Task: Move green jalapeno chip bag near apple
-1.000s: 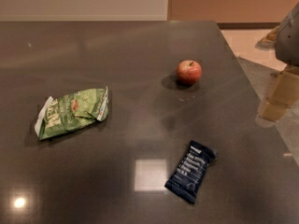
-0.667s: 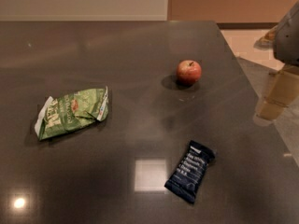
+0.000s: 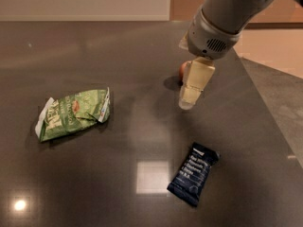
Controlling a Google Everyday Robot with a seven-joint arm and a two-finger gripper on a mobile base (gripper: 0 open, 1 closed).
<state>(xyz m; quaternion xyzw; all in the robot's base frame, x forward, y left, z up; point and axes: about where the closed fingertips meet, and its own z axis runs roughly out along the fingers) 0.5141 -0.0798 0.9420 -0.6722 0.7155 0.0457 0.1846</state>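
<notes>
Camera view: the green jalapeno chip bag (image 3: 73,113) was seen lying crumpled on the left part of the dark table (image 3: 118,51), with nothing touching it and well apart from the apple (image 3: 182,69). Only a red sliver of the apple was shown, the rest being hidden behind the gripper (image 3: 188,98). The gripper was hung from the arm (image 3: 227,13) over the table, in front of the apple and well away from the bag. How far it was open could not be told, and nothing was seen held in it. A dark navy bar wrapper (image 3: 192,173) was laid nearer the front, apart from both. The task was judged barely begun: the bag was not yet reached, gripped or moved. All of the work was left: the gripper to be brought across to the bag, the bag to be taken up, carried right and set down near the apple.
</notes>
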